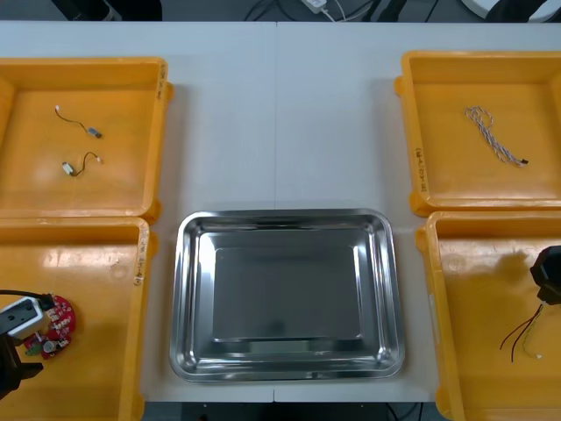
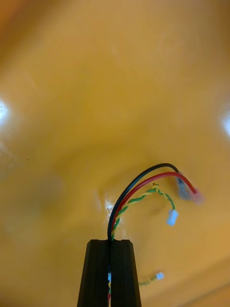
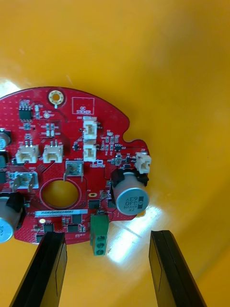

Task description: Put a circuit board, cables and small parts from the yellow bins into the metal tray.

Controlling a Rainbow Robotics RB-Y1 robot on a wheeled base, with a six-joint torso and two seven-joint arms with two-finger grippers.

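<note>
Over a yellow bin [image 1: 482, 351], the edge-cropped right end effector [image 1: 544, 296] pinches cables [image 1: 524, 333].

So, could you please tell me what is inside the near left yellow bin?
The yellow bin holds a round red circuit board, with the left gripper open at the board's edge. Its floor beneath the board and gripper is covered.

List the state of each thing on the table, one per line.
metal tray, empty
round red circuit board, lying flat, ungripped
left pincer, open, at the circuit board
right pincer, shut on the red and black cable
blue and white cable, lying untouched
short cables with small connectors, lying untouched
</note>
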